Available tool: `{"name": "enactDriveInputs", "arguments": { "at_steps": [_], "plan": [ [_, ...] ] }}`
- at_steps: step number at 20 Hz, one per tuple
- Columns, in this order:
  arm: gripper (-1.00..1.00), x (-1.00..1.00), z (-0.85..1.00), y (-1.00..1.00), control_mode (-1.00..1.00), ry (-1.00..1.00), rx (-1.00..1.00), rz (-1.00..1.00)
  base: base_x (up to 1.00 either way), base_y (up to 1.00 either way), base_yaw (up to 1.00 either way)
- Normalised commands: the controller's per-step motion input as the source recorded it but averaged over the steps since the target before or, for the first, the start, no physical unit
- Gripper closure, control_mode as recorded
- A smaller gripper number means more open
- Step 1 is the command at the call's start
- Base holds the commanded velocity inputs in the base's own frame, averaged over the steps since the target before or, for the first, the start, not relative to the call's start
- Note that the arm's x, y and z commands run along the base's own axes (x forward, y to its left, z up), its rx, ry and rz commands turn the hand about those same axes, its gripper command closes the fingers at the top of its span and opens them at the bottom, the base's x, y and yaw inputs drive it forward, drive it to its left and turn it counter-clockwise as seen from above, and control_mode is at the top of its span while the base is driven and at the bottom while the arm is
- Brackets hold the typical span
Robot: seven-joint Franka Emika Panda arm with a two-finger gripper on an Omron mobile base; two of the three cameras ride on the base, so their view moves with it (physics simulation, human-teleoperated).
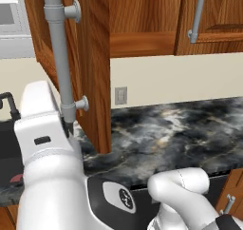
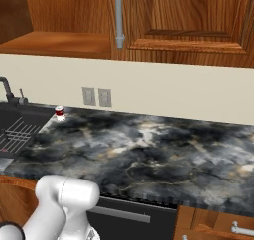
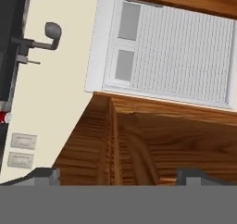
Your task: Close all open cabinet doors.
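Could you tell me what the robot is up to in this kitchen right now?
The arm is reaching up at an open cabinet door that swings out over the dark marble counter, its long grey bar handle facing the camera. The gripper is open, with the door's wood right in front of its fingertips and nothing held. The neighbouring door already looks closed, so this open one is not yet shut.
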Motion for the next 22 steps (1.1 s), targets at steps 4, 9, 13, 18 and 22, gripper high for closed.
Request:
{"name": "enactDriveInputs", "arguments": {
  "at_steps": [4,9,13,18,22],
  "plan": [
    [-1.00,0.32,-0.04,0.16,-1.00,0.00,0.00,-0.22,0.00,0.00,0.00],
    [-1.00,0.45,-0.02,0.00,-1.00,0.00,0.00,-0.22,0.00,0.00,0.00],
    [-1.00,0.58,-0.02,-0.33,-1.00,0.00,0.01,-0.17,0.00,0.00,0.00],
    [-1.00,0.54,-0.10,-0.52,-1.00,0.00,0.01,-0.15,0.00,0.00,0.00],
    [-1.00,0.43,-0.11,-0.64,-1.00,0.00,0.02,-0.16,0.00,0.00,0.00]
  ]
}}
